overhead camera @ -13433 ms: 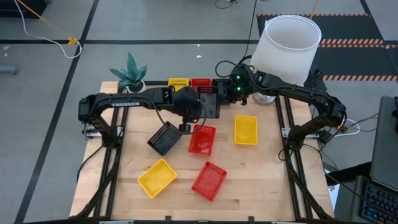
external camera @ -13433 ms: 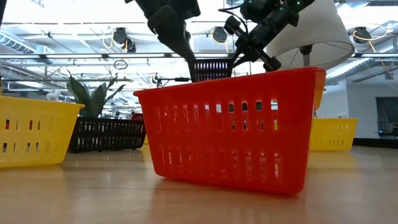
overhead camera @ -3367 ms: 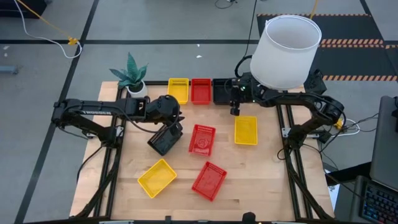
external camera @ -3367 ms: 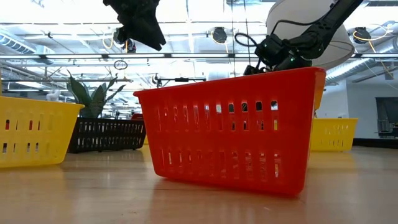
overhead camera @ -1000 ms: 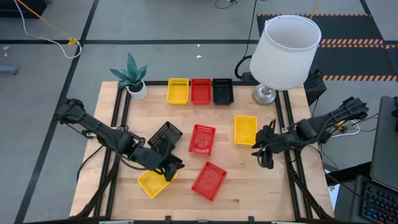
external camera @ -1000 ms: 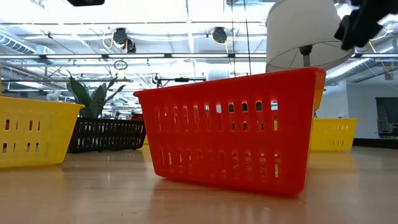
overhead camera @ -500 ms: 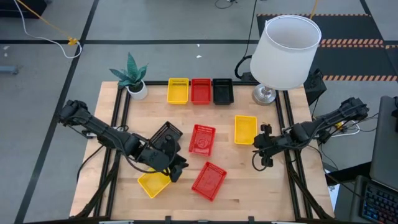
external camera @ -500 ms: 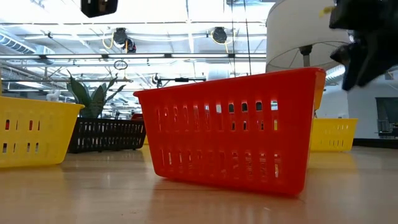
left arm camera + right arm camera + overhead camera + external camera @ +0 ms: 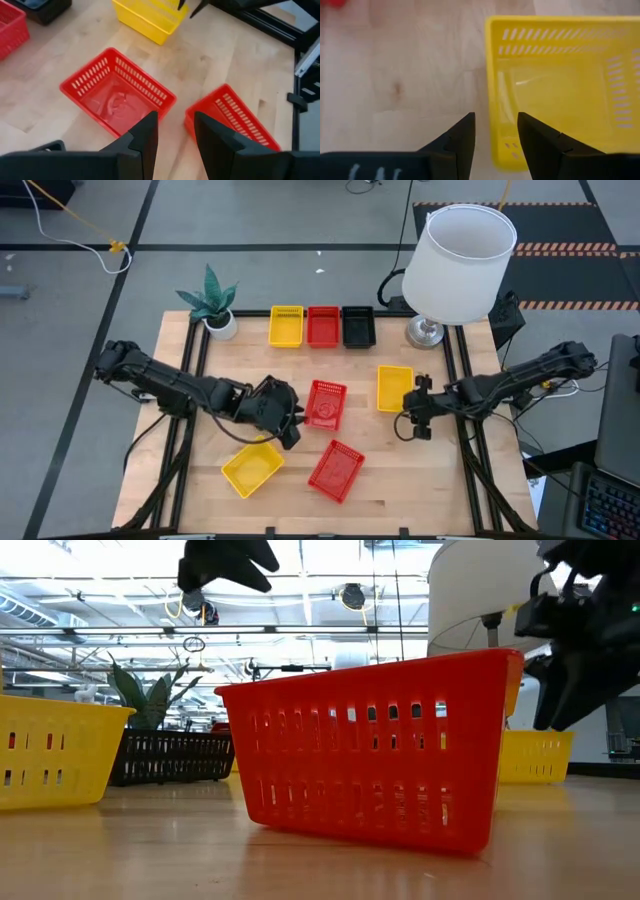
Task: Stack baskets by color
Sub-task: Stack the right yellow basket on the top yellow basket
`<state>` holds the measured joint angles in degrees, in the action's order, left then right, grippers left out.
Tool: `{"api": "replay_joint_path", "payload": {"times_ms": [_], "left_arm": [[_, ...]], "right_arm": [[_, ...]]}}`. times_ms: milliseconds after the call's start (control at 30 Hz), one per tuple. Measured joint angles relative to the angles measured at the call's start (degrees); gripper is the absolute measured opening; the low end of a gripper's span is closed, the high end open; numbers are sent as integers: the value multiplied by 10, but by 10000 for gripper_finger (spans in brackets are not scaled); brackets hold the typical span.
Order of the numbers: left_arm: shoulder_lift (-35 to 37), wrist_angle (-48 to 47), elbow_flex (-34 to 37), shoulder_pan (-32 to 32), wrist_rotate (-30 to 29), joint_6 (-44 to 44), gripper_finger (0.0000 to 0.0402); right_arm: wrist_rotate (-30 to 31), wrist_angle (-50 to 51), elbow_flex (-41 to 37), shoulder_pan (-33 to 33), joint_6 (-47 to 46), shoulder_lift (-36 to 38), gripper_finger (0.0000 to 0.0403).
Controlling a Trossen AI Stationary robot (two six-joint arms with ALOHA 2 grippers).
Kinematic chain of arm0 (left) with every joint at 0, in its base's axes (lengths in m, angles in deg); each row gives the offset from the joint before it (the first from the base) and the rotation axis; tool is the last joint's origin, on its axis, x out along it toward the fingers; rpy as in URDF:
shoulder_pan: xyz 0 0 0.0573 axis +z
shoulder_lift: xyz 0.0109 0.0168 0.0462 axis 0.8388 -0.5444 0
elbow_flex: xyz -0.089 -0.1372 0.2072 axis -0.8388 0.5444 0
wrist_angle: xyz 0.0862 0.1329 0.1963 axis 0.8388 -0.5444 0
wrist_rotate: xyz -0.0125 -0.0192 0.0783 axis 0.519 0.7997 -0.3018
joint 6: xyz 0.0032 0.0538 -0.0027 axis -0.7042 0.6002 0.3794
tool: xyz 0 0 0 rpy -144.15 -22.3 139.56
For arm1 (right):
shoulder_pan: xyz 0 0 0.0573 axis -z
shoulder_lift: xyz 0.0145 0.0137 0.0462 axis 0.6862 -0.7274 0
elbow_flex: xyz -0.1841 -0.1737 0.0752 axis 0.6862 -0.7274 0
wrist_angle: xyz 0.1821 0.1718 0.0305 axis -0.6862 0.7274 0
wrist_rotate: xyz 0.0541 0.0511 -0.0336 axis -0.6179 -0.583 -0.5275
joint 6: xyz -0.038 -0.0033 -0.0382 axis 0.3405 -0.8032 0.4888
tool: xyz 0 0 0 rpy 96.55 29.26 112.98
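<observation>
Three baskets stand in a row at the far edge: yellow (image 9: 286, 325), red (image 9: 323, 326), black (image 9: 358, 326). Loose on the table lie a black basket (image 9: 262, 393), a red one (image 9: 325, 403), a yellow one (image 9: 395, 388), a second yellow (image 9: 251, 467) and a second red (image 9: 336, 470). My left gripper (image 9: 290, 430) hangs open above the table just left of the middle red basket. My right gripper (image 9: 408, 425) is open, just off the near end of the right yellow basket (image 9: 560, 85). Neither holds anything.
A white lampshade (image 9: 460, 250) stands at the far right corner and a small potted plant (image 9: 210, 305) at the far left. The table's metal frame rails (image 9: 455, 380) run along both sides. In the low view the near red basket (image 9: 375, 755) fills the foreground.
My left gripper has moved from above the near-left yellow basket toward the table's right and far side, toward the middle red basket, and its wrist has rolled. My right gripper has come down and drifted left toward the right yellow basket's near end.
</observation>
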<state>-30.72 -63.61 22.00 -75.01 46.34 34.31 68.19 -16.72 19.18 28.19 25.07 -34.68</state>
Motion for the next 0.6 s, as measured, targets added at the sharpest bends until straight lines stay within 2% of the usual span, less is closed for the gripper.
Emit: {"api": "replay_joint_path", "payload": {"times_ms": [600], "left_arm": [[0, 0, 0, 11, 8, 41, 127]], "right_arm": [[-16, -55, -9, 17, -10, -15, 57]]}}
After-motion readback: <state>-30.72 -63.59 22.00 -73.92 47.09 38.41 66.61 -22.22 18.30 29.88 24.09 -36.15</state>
